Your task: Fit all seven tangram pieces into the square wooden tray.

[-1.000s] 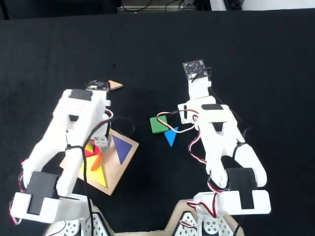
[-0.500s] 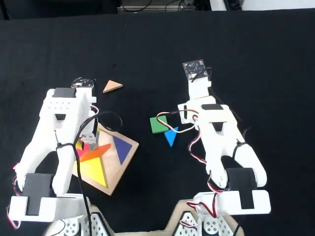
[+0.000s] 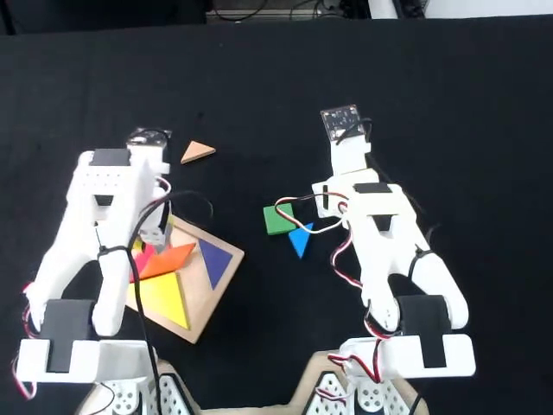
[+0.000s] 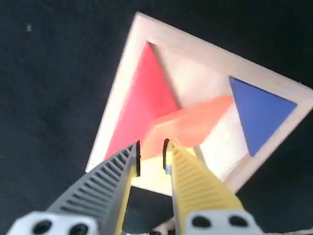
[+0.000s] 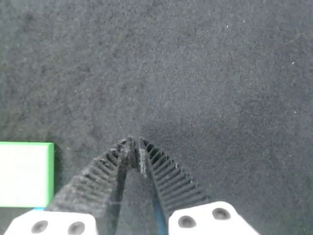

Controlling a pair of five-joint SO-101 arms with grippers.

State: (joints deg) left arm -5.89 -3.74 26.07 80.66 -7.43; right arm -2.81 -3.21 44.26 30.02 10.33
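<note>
The square wooden tray (image 3: 200,323) (image 4: 205,49) lies under my left arm. It holds a red triangle (image 4: 142,98), a dark blue triangle (image 3: 213,259) (image 4: 257,107), a yellow triangle (image 3: 164,298) and an orange parallelogram (image 3: 166,260) (image 4: 188,125) that tilts partly over the red one. My left gripper (image 4: 151,156) is narrowly open, its tips gripping the orange piece's corner. Loose on the cloth are a tan triangle (image 3: 198,151), a green square (image 3: 278,219) (image 5: 24,174) and a small blue triangle (image 3: 300,238). My right gripper (image 5: 134,144) is shut and empty, low over the cloth beside the green square.
The table is covered in black cloth (image 3: 449,104), with open room at the back and right. The right arm (image 3: 380,233) stands just right of the green and blue pieces. Both arm bases sit at the front edge.
The left arm has drawn back toward the tray's left corner. The orange piece is still held tilted over the tray. The right arm has kept still.
</note>
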